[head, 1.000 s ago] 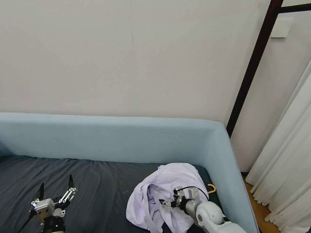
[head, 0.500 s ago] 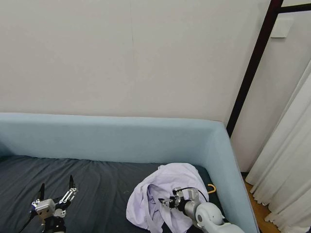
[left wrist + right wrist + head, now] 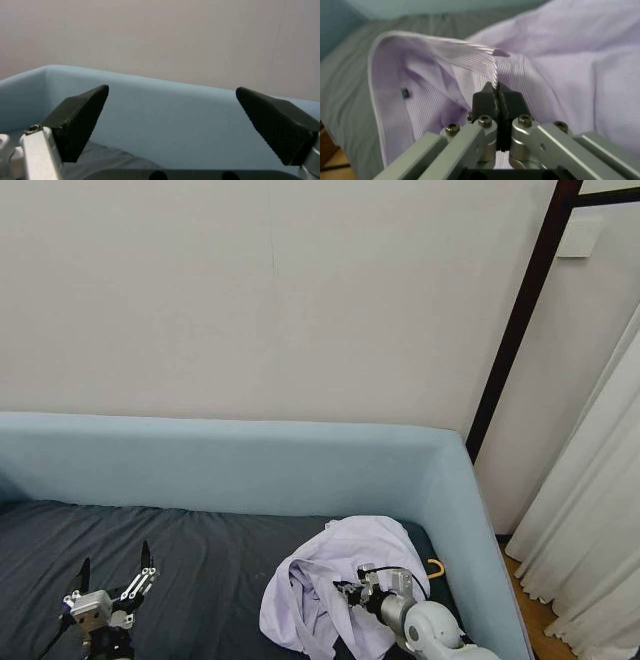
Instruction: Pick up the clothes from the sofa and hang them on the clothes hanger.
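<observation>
A crumpled lilac striped shirt (image 3: 335,580) lies on the dark seat of the sofa, near its right end. My right gripper (image 3: 345,593) is on top of the heap. In the right wrist view its black fingertips (image 3: 495,100) are pinched together on the collar edge of the shirt (image 3: 445,56). My left gripper (image 3: 115,575) hovers low over the seat at the left, fingers spread wide, with nothing between them; its two dark pads (image 3: 80,120) frame the sofa back.
The light blue sofa back (image 3: 230,465) and right armrest (image 3: 470,550) wall in the dark seat (image 3: 200,550). A yellow hook (image 3: 436,568) peeks out beside the shirt. A white curtain (image 3: 595,510) and a dark door frame (image 3: 520,320) stand to the right.
My right gripper has edged slightly left over the shirt, and the cloth has bunched and shifted with it. The left gripper has not moved.
</observation>
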